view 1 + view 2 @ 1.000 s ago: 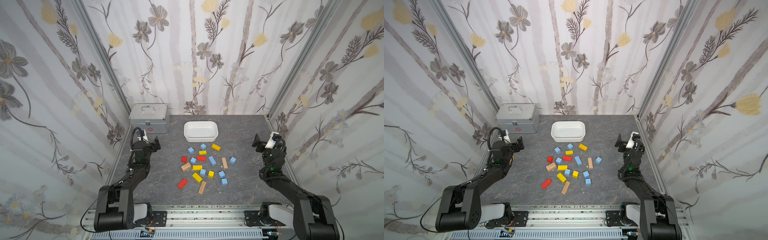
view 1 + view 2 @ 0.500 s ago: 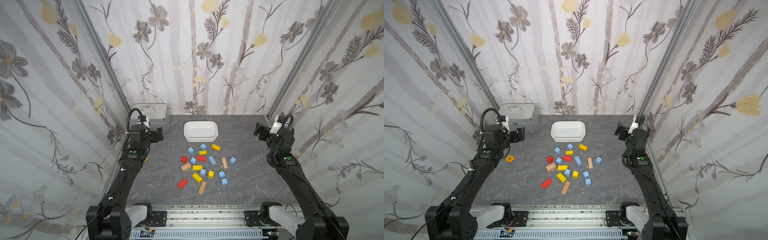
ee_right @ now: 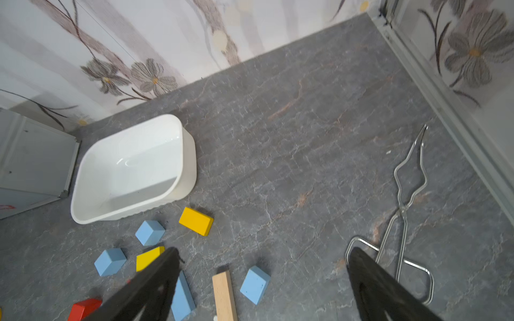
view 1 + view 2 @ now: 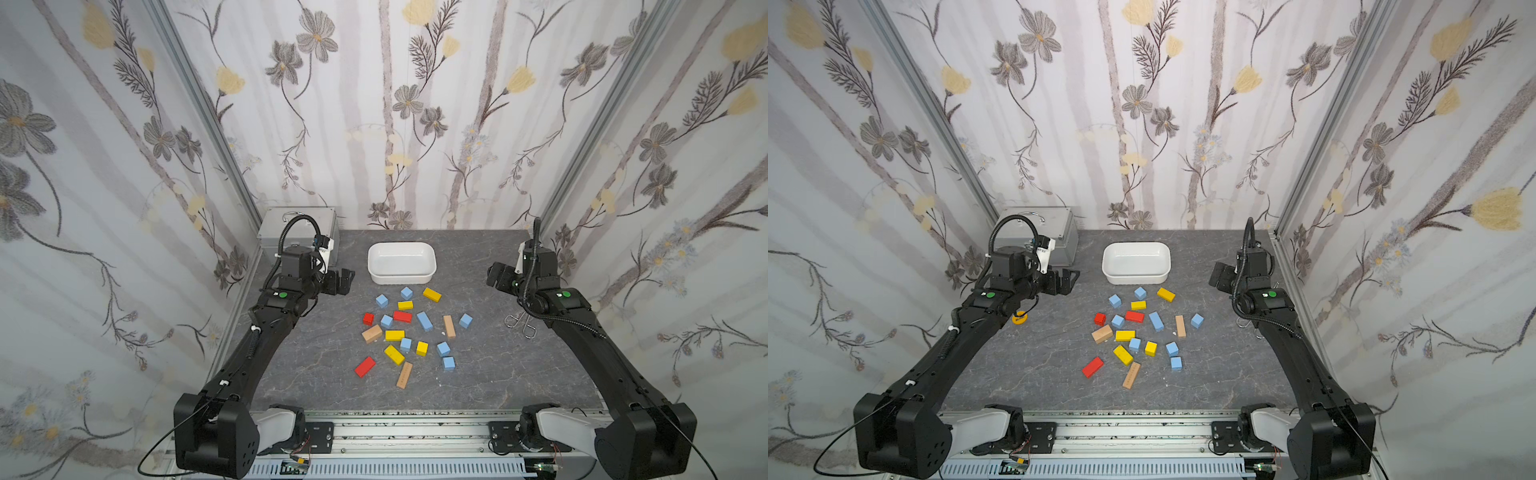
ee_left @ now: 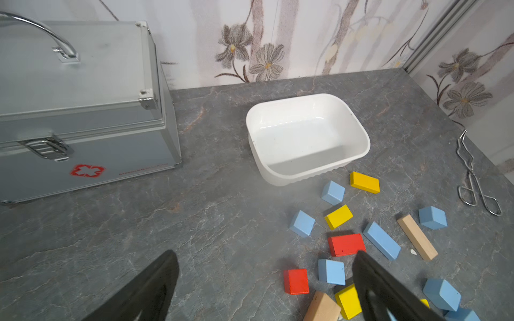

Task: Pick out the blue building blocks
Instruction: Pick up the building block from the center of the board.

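Blue building blocks (image 4: 424, 321) between left end effector (image 4: 347, 278), right end effector (image 4: 493, 275); untouched.

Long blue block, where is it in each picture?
In a top view: the long blue block lies mid-pile, between a red block and a tan bar.
In a top view: the block sits between the same two.
Left wrist view: again between the red block and tan bar.
Right wrist view: beside the tan bar, only partly showing.
Shared landmark: the white tub, seen in all four.
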`<move>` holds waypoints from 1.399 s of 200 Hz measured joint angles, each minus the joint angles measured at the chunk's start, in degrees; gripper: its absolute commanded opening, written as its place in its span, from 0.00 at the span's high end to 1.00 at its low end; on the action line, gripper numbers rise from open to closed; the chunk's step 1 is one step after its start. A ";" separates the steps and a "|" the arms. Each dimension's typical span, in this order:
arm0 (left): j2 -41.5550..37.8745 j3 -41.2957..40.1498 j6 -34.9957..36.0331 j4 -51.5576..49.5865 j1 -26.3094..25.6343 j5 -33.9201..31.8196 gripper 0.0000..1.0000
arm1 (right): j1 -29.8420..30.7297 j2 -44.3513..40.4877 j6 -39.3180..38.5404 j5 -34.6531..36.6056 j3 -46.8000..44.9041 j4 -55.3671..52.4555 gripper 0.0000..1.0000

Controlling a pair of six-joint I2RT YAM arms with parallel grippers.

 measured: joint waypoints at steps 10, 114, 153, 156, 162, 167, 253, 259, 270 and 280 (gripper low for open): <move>0.26 -0.37 0.31 0.24 -0.61 0.48 0.00 | 0.79 0.81 1.77 -0.09 -0.72 -1.01 0.05; 3.63 -5.73 3.15 4.04 -10.05 4.92 0.00 | 9.86 9.11 13.25 -0.09 -4.26 -3.58 0.11; 5.62 -6.19 3.32 5.33 -12.39 6.01 0.00 | 11.76 12.28 15.65 -0.11 -5.51 -3.43 0.15; 5.75 -6.21 3.32 5.38 -12.52 6.05 0.00 | 11.80 12.48 15.80 -0.13 -5.53 -3.39 0.15; 5.97 -6.21 3.32 5.46 -12.79 6.16 0.00 | 12.00 13.33 16.06 -0.11 -5.55 -3.32 0.16; 6.14 -6.25 3.34 5.60 -13.00 6.16 0.00 | 12.04 14.03 16.31 -0.13 -5.55 -3.06 0.16; 7.93 -6.34 3.98 6.34 -14.16 6.27 0.00 | 12.15 23.52 18.05 -1.40 -4.28 -0.83 0.27; 7.98 -6.34 4.00 6.34 -14.16 6.27 0.00 | 12.15 24.00 18.12 -1.40 -4.02 -0.68 0.29; 8.13 -6.34 4.00 6.34 -14.16 6.25 0.00 | 12.15 24.85 18.18 -1.42 -3.74 -0.46 0.31; 8.20 -6.34 4.04 6.32 -14.16 6.16 0.00 | 12.15 25.40 18.34 -1.42 -3.63 -0.42 0.32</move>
